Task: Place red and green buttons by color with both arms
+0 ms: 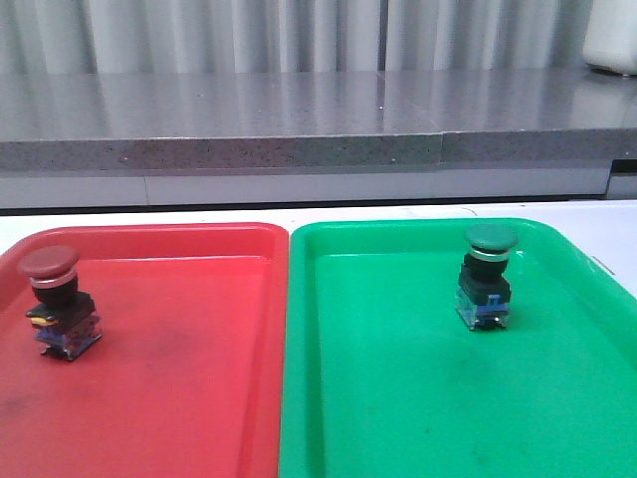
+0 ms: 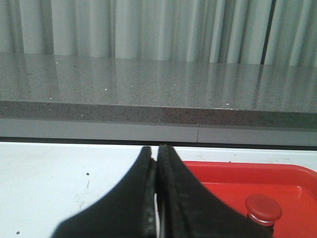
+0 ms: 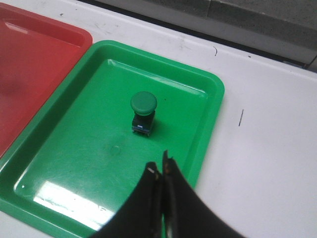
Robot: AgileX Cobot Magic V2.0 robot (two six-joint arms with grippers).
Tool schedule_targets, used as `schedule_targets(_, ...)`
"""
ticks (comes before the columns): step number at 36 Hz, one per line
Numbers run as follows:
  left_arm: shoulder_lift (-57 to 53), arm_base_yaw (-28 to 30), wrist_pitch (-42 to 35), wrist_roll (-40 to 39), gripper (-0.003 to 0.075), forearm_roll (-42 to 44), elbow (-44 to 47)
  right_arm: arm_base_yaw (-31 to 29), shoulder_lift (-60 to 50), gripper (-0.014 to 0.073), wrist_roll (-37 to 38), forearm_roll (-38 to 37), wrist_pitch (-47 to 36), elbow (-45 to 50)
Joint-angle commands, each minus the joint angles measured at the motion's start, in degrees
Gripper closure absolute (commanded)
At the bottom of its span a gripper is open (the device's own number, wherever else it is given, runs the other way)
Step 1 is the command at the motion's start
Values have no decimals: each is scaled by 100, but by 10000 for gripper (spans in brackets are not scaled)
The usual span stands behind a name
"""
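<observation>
Red button [image 1: 58,299] stands upright in the red tray [image 1: 199,398], green button [image 1: 488,284] upright in the green tray [image 1: 398,398], each ahead of its nearer gripper, left [image 2: 157,163] and right [image 3: 161,171], both pressed together and empty.

Low front view across both trays; right wrist above green tray [image 3: 208,94], shared.

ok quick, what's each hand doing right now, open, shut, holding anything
Left hand: closed, holding nothing.
Right hand: closed, holding nothing, raised over the green tray.
</observation>
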Motion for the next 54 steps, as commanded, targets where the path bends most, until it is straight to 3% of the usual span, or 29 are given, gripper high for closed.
schedule_targets(1,-101,13,-499,-35,740,-54,135,-10,11,662,-50,-49,-372,-143)
schedule_targets(26,-92,-177,-499,-35,740,-54,135,-96,-128,662,-50,-267,-439,-64)
schedule_targets(34,-92,-177,-499,-35,740,-54,135,-1334,-1913,662,-50,-497,-2686,2016)
schedule_targets(39,-92,-177,-499,-35,740,-54,135,-1731,-3092,662,-50,-437,-3895,3437)
schedule_targets(44,-88,-177,-499,-35,740,-54,135,-2003,-3626,662,-50,-437,-4707,4260)
schedule_targets(54,-88,-177,-499,-35,740,-54,135,-2030,-3627,662,-4,-432,-4744,4308)
